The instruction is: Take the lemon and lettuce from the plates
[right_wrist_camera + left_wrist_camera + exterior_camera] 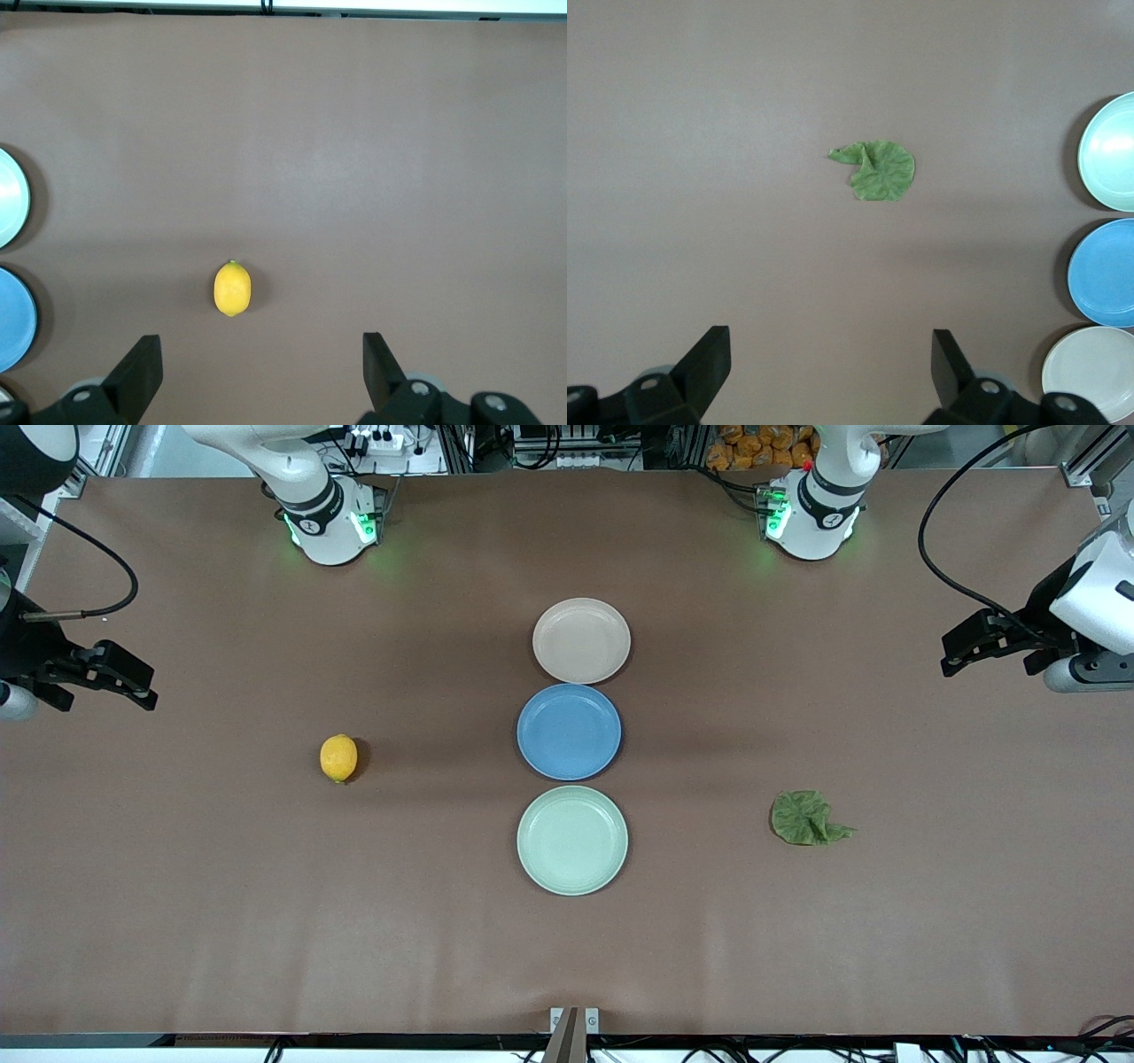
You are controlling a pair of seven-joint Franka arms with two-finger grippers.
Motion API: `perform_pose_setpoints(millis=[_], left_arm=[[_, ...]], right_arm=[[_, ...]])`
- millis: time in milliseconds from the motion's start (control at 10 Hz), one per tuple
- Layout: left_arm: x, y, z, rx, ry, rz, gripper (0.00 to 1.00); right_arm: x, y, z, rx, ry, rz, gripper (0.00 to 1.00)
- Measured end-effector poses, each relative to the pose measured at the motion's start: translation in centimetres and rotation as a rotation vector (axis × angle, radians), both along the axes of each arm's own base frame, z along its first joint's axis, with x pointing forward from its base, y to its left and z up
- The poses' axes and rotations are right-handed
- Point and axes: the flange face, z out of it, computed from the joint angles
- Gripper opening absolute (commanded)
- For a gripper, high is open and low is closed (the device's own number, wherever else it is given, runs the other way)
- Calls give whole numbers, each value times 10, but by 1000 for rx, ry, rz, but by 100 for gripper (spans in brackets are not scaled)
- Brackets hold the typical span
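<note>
We note both sets of jaws standing wide and holding nothing: the left gripper hangs over bare table at the left arm's end, the right gripper over bare table at the right arm's end, each seemingly waiting, well apart from anything. In the left wrist view the fingers frame the lettuce; in the right wrist view the fingers frame the lemon. Both task items lie on the table itself, not on any dish: the lemon toward the right arm's end, the lettuce toward the left arm's end and nearer the front camera. The beige plate, blue plate and green plate sit empty in a row mid-table, so the task wording disagrees with what we see. Risks, as we judge them: the lemon could roll off if the fingers close off-centre on its curve; the lettuce lies flat and thin, so the fingers may scrape the table or pinch only a ruffled edge and tear it. Limits: both arms are cut off at the front view's edges, the plates are only partly in the wrist views, and the leaf's underside is hidden.
</note>
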Motion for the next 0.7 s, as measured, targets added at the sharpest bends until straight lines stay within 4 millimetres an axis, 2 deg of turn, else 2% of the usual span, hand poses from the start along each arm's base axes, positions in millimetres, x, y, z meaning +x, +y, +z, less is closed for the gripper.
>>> perform_pose_setpoints(millis=[700], left_arm=[[-3, 2, 5, 2, 17, 4, 100]], right_arm=[[2, -10, 0, 33, -11, -24, 100]])
